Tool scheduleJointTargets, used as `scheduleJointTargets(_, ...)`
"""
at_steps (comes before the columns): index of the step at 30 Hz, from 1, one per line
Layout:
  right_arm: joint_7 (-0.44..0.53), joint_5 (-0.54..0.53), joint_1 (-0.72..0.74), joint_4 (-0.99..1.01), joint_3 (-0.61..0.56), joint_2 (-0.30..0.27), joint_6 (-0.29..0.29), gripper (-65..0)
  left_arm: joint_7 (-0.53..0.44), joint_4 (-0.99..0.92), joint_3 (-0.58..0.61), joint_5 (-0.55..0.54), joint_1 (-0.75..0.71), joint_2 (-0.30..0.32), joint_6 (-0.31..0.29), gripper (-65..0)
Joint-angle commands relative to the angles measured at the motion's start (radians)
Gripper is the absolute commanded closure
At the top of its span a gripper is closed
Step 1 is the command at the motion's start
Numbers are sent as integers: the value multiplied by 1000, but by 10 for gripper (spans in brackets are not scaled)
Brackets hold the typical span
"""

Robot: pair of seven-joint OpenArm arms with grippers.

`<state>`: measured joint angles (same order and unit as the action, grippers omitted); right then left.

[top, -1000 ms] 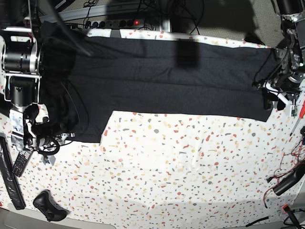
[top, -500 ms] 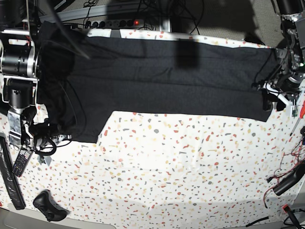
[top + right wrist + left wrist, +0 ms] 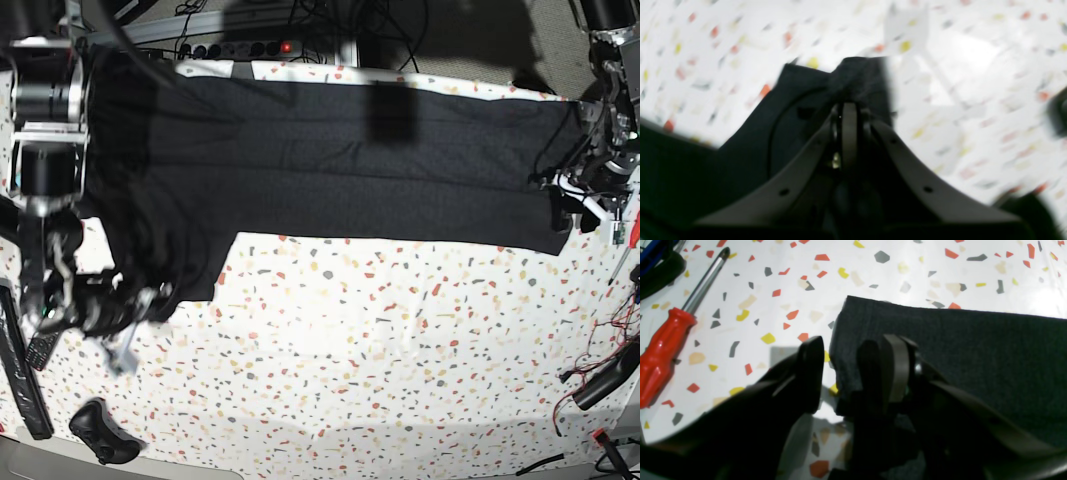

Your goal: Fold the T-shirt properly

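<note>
Where speckles end, wires (image 3: 600,345) trail tabletop (image 3: 380,350).

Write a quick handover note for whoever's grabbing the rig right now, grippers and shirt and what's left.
Right gripper: jaws shut on a bunched corner of the T-shirt.
Left gripper: jaws open, over the shirt's other near corner, not gripping.
Shirt: spread wide across the table, screwdriver lying beside its left end.
Done: it seems folded into a long band, judging by the straight layered edges.
Left: probably bring the ends in and square it up.
</note>
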<state>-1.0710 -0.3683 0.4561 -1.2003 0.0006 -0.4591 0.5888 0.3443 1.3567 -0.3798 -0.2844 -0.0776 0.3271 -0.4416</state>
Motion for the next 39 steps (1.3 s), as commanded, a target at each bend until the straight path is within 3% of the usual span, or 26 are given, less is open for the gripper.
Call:
scheduleJointTargets(1, -6, -39, 1, -72, 6, -14, 3, 0, -23, 18, -6, -12, 14, 17, 0, -262)
scheduleJointTargets(7, -43, -166, -200, -304, 6, -14, 3, 0, -22, 18, -6, -12, 13, 17, 0, -262)
scheduleJointTargets(13, -38, -214, -379, -534, 6, -9, -2, 0, -15, 18, -6, -11, 11, 17, 0, -262)
scheduleJointTargets(24, -43, -215, -629, -785, 6, 129, 0, 0, -14, 18, -6, -11, 11, 17, 0, -262)
scheduleJointTargets(37, -43, -212, -778, -841, 5, 151, 13, 0, -15, 18, -6, -11, 11, 17, 0, -262)
scheduleJointTargets(39, -43, -212, -777, -841, 5, 151, 13, -76, -15, 18, -6, -11, 11, 17, 0, -262)
